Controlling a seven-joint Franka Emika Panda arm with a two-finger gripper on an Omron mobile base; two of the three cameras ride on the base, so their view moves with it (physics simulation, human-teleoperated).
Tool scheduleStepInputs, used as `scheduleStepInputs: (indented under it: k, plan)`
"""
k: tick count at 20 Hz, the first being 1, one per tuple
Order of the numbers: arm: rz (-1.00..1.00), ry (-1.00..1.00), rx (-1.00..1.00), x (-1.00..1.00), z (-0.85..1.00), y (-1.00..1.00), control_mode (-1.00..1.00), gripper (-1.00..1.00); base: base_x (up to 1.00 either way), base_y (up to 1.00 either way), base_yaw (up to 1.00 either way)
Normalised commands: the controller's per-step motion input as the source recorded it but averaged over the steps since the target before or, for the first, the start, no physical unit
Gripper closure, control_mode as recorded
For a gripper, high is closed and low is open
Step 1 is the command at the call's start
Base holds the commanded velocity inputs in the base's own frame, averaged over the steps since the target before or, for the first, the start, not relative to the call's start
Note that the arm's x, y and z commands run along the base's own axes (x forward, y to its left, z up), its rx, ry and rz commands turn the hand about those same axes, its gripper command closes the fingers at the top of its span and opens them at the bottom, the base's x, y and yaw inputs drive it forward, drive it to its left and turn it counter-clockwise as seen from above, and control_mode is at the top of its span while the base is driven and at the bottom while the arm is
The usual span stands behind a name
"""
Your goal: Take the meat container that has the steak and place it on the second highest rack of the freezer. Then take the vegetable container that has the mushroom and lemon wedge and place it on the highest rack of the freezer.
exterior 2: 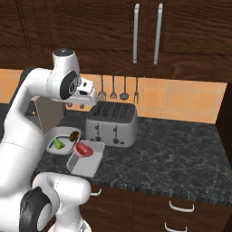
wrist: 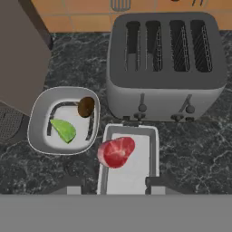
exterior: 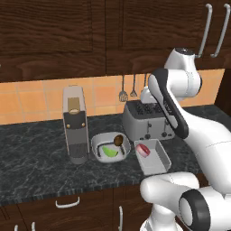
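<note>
Dark marble counter [exterior: 40,158] under wood cabinets, orange tile behind. Sitting mid-frame in the left base view: grey meat tray [exterior: 155,158] with the steak [exterior: 143,149] at its far-left end, rounded veg tray [exterior: 109,147] just left of it holding the mushroom [exterior: 118,140] and the green lemon wedge [exterior: 109,151]. Toaster [exterior: 145,119] right behind both, coffee machine [exterior: 76,124] further left.

Hovering above the meat tray, gripper [wrist: 114,186] looking straight down; finger tips [wrist: 72,186] showing at lower centre of the hand view, straddling the tray's near end. Standing partly open, holding nothing, not touching the tray yet.

Judging the step as: closing in on the meat tray. Doing it well: dropping straight down, pinching one long side wall, staying off the steak overhanging the left rim. Keeping clear of the toaster front and the veg tray nearly touching on the left. Lifting level so the steak isn't sliding off.
</note>
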Motion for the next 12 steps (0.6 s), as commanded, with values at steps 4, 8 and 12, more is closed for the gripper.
scheduleStepInputs:
  k: [4, 8, 12]
  plan:
    - [0.06, 0.01, -0.01, -0.47, -0.05, 0.13, -1.0, -1.0, 0.0, 0.0, 0.0]
    - [0.2, 0.14, -0.07, -0.71, -0.52, 0.31, -1.0, -1.0, 0.0, 0.0, 0.0]
    - [0.23, 0.12, -0.08, -0.62, -0.75, 0.16, -1.0, -1.0, 0.0, 0.0, 0.0]
